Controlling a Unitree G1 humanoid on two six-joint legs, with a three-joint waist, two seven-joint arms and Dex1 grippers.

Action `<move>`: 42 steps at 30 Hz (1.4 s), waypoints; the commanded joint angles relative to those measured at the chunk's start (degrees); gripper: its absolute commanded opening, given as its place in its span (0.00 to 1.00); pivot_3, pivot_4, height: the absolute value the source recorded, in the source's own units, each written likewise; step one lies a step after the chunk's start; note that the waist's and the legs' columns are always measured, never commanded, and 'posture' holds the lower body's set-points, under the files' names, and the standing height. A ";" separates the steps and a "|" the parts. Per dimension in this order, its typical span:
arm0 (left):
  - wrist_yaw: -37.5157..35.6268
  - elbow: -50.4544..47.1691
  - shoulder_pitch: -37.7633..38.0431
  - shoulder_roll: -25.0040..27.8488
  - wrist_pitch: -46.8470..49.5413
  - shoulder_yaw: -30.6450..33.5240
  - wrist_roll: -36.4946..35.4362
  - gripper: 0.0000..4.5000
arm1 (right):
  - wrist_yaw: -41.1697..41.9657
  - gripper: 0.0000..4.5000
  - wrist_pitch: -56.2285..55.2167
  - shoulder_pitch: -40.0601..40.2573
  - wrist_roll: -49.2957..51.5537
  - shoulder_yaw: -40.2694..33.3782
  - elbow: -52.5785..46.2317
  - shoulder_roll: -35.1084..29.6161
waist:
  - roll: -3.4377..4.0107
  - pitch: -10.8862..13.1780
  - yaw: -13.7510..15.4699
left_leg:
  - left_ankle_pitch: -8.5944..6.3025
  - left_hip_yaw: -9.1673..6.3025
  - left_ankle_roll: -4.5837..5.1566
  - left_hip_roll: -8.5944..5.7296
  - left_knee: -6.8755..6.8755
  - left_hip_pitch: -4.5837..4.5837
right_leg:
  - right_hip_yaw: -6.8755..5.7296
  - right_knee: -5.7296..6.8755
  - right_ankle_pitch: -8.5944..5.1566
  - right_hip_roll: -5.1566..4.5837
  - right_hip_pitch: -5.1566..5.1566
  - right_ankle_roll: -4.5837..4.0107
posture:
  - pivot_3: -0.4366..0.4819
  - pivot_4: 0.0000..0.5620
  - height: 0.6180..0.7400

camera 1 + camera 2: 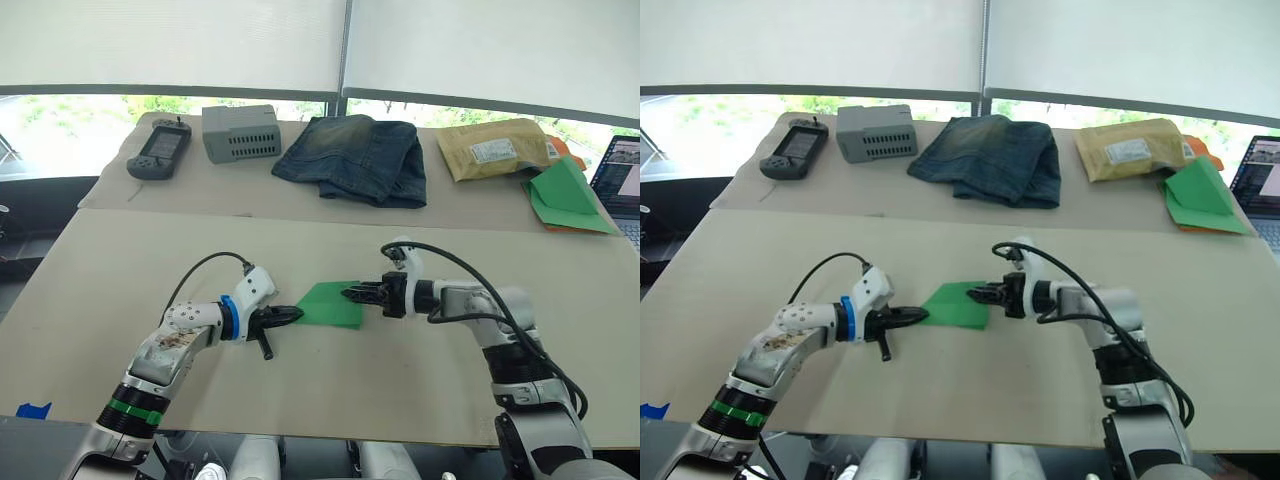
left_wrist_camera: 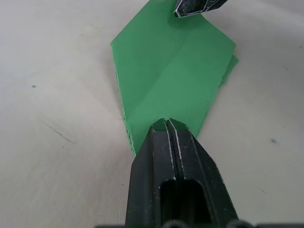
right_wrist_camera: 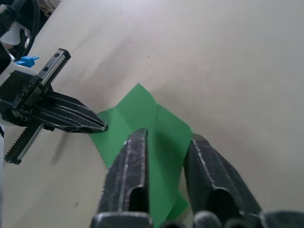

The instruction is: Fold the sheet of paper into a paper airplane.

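Observation:
The sheet of paper [image 1: 330,305] lies partly folded on the middle of the table, bright green, with a diagonal crease and a pointed left end. My left gripper [image 1: 295,313] is shut on that left point; in the left wrist view its closed fingers [image 2: 167,122] pinch the corner of the paper [image 2: 175,71]. From the right, my right gripper [image 1: 350,293] reaches over the paper's far right edge. Its two fingers stand apart in the right wrist view [image 3: 166,137], with the green paper [image 3: 137,114] beneath them.
Along the back of the table lie a handheld game console [image 1: 160,148], a grey box [image 1: 240,132], folded jeans [image 1: 355,155], a padded envelope [image 1: 495,148] and a green paper stack with orange edges [image 1: 568,195]. A laptop [image 1: 618,180] sits at the far right.

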 commanded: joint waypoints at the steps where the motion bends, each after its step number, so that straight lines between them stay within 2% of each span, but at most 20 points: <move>1: -1.12 -0.21 1.22 0.76 0.70 -1.25 0.54 0.00 | 6.19 0.01 -11.39 1.97 -2.65 2.86 -6.21 -2.73 | 0.01 0.00 -0.03 | 0.00 0.00 0.00 0.00 0.00 -0.01 | 0.00 0.00 -0.05 0.00 -0.01 0.08 | 0.48 0.27 0.95; 7: -1.63 -0.38 1.02 1.03 0.86 -1.15 0.56 0.00 | 12.80 0.01 -32.53 6.37 -11.00 8.57 -7.42 -6.19 | 0.01 0.01 -0.14 | 0.00 0.01 -0.01 0.01 0.00 0.02 | 0.00 -0.02 -0.09 0.00 0.01 0.15 | 0.48 0.27 0.95; 17: -0.98 -0.73 1.10 0.26 1.14 -0.62 0.16 0.00 | 12.04 0.01 -69.84 8.81 -26.54 12.73 1.77 -8.05 | 0.00 0.01 -0.11 | 0.00 0.05 -0.01 0.00 0.00 0.07 | 0.03 0.00 -0.09 0.00 0.03 0.15 | 0.48 0.27 0.95; 23: -1.13 -0.59 1.26 0.50 1.15 -0.61 0.12 0.00 | 14.04 0.01 -78.28 10.89 -28.37 14.30 2.28 -10.02 | 0.00 0.01 -0.10 | 0.00 0.05 0.00 0.01 0.00 0.13 | 0.05 0.02 -0.05 0.00 0.08 0.08 | 0.48 0.27 0.95; 35: -1.51 -1.13 0.95 0.80 2.81 0.25 -1.25 0.00 | 4.77 0.01 -96.63 9.55 -43.16 17.01 11.75 -11.91 | 0.00 0.01 -0.01 | 0.00 0.08 0.00 0.00 0.00 0.19 | 0.08 0.04 0.01 -0.01 0.12 -0.04 | 0.48 0.27 0.95; 37: -1.50 -1.65 0.53 0.64 4.56 1.85 -3.25 0.00 | 3.62 0.01 -97.62 9.73 -44.75 17.77 12.28 -12.12 | 0.00 0.01 -0.03 | 0.00 0.09 0.00 0.00 0.00 0.20 | 0.09 0.04 0.01 -0.01 0.12 -0.04 | 0.48 0.27 0.95; 40: -0.06 -0.16 -2.50 -1.00 9.78 10.13 -11.00 0.00 | 1.89 0.01 -98.04 10.06 -46.76 18.90 12.96 -12.11 | -0.01 0.01 -0.06 | 0.00 0.08 0.00 0.01 0.00 0.20 | 0.09 0.06 0.02 0.00 0.11 -0.06 | 0.48 0.27 0.95; 42: -0.07 1.61 -3.84 -0.97 11.19 13.22 -13.37 0.00 | 1.22 0.01 -97.79 10.04 -47.40 19.30 13.10 -12.16 | -0.02 0.01 -0.09 | 0.00 0.06 0.00 0.03 0.01 0.21 | 0.06 0.09 0.02 0.01 0.11 -0.05 | 0.48 0.27 0.95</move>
